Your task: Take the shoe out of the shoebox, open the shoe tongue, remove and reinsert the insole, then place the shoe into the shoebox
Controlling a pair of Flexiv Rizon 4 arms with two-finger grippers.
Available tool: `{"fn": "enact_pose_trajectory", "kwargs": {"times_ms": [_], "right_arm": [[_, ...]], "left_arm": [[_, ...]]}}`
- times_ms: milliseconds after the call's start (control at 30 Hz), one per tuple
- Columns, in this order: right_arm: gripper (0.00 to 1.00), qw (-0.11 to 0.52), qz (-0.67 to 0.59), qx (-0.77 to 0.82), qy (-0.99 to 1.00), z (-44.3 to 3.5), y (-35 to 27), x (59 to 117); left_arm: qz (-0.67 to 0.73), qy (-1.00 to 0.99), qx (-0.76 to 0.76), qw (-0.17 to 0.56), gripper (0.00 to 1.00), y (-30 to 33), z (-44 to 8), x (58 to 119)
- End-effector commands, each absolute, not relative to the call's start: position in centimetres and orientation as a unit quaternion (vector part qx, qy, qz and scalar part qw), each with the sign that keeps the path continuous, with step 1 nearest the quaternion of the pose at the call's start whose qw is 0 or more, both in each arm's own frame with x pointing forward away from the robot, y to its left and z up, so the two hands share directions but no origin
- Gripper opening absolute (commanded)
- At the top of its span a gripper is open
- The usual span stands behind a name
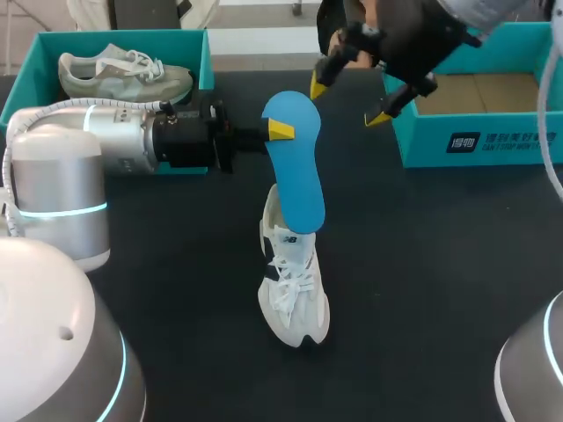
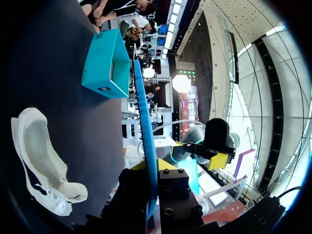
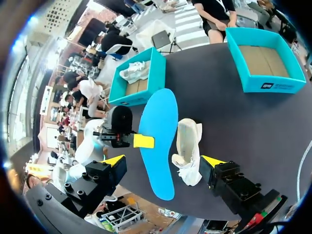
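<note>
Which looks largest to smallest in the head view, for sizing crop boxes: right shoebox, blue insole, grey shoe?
right shoebox: largest
blue insole and grey shoe: look alike; the insole is nearer the camera, so unranked

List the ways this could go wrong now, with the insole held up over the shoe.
1. The left gripper pinches the blue insole near one end only; the long free end may swing or slip and miss the opening.
2. Nothing holds the white shoe; the right gripper hangs open, away from it, so pushing the insole in could shove or tip the shoe.
3. Its loose laces might snag the insole's edge.
</note>
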State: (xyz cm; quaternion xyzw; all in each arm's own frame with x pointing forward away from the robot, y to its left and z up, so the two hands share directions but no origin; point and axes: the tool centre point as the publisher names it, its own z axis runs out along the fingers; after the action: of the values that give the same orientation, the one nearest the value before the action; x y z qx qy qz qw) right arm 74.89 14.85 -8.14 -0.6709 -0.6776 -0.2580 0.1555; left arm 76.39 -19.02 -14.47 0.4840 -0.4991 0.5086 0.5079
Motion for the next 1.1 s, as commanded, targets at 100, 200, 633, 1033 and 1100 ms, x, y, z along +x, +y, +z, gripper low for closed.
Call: {"fn": "enact_pose_trajectory", "kwargs": {"times_ms": [100, 200, 633, 1033, 1100], "right_arm": [[1.00, 0.297, -0.394, -0.609, -0.621, -9.5, 14.1, 75.3], [1.00, 0.310, -0.392, -0.605, -0.619, -10.1, 14.0, 75.4], [1.00, 0.353, -0.445, -0.580, -0.584, -12.8, 14.5, 76.0], [1.00, 0.368, -0.502, -0.527, -0.578, -12.9, 14.3, 76.6], [1.00, 0.375, -0.495, -0.525, -0.583, -13.1, 14.4, 76.6]], "left_arm": [[0.508, -0.499, 0.485, 0.507, 0.00, -19.0, -14.5, 76.3], [0.508, -0.499, 0.485, 0.507, 0.00, -19.0, -14.5, 76.3], [0.508, -0.499, 0.485, 0.507, 0.00, -19.0, -14.5, 76.3], [0.508, -0.499, 0.485, 0.507, 0.00, -19.0, -14.5, 76.3], [0.508, -0.499, 0.485, 0.507, 0.00, -19.0, -14.5, 76.3]]}}
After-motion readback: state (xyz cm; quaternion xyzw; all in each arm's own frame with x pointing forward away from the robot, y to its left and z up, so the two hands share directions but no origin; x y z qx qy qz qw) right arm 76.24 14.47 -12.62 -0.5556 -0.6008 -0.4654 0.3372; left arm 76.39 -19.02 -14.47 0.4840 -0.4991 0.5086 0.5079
